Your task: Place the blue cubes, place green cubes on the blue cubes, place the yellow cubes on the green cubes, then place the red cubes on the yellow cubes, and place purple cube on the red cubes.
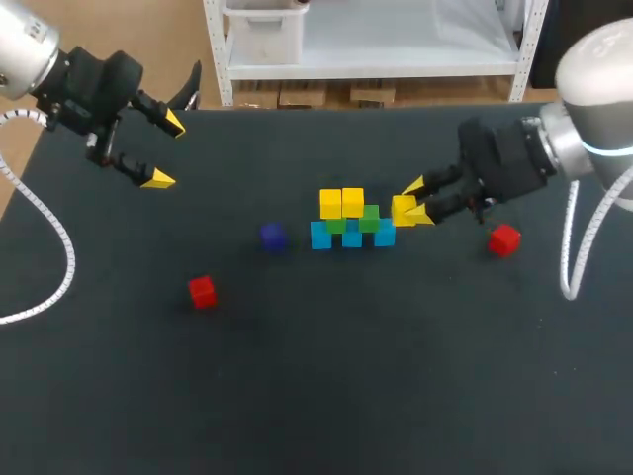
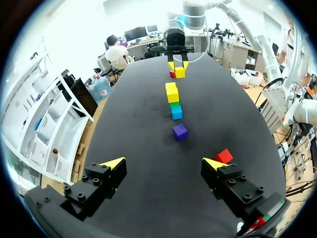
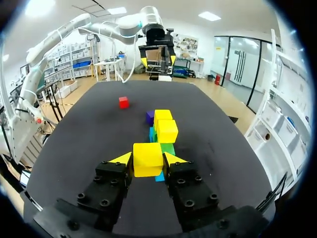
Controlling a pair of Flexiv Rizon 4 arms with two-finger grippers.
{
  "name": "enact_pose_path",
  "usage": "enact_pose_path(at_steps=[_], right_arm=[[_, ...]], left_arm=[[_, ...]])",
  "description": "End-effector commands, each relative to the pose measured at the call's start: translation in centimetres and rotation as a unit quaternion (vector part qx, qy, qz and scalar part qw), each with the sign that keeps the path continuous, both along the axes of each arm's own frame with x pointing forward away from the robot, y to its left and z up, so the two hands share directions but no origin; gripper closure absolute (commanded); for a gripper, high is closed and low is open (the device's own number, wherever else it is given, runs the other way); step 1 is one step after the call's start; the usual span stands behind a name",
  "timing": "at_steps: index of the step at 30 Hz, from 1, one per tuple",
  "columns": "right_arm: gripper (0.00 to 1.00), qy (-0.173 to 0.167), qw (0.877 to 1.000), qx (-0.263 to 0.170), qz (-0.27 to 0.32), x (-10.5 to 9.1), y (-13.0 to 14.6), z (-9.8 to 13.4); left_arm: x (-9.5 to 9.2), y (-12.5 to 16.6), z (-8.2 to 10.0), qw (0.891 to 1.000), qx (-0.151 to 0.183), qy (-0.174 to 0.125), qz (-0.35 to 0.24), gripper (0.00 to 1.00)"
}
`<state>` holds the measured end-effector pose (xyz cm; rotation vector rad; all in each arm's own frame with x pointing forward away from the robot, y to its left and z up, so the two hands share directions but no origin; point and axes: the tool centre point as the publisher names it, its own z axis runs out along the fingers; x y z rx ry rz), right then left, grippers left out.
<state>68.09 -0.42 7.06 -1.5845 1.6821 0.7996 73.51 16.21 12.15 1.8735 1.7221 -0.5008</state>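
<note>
Nearest on the bench there's a red cube sitting alone, about 8 o'clock from the stack. A bit further back the purple cube is at the stack's 9 o'clock, and a second red cube is out at 3 o'clock. The stack itself is three blue cubes in a row, two green cubes on those, and two yellow cubes up top toward the 9 o'clock end. The right hand is pinching a third yellow cube just beside the 3 o'clock green one, over the end blue cube. Way back at 10 o'clock the left hand hangs spread wide, holding nothing.
</note>
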Motion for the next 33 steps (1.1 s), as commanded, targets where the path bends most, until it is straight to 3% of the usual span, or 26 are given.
enact_pose_path(at_steps=[1, 16, 33], right_arm=[[1.0, 0.008, 1.0, -0.016, 0.004, 1.5, 1.6, -0.6], [1.0, 0.004, 0.999, -0.025, -0.021, 3.0, 1.7, -0.8], [1.0, 0.008, 1.0, -0.019, -0.012, 3.1, 2.8, -1.6]], left_arm=[[0.0, 0.1, -0.1, 1.0, -0.001, -0.002, -0.001, 0.0], [0.0, 0.1, -0.1, 1.0, -0.001, -0.002, -0.001, 0.0], [0.0, 0.1, -0.1, 1.0, -0.001, -0.002, -0.001, 0.0]])
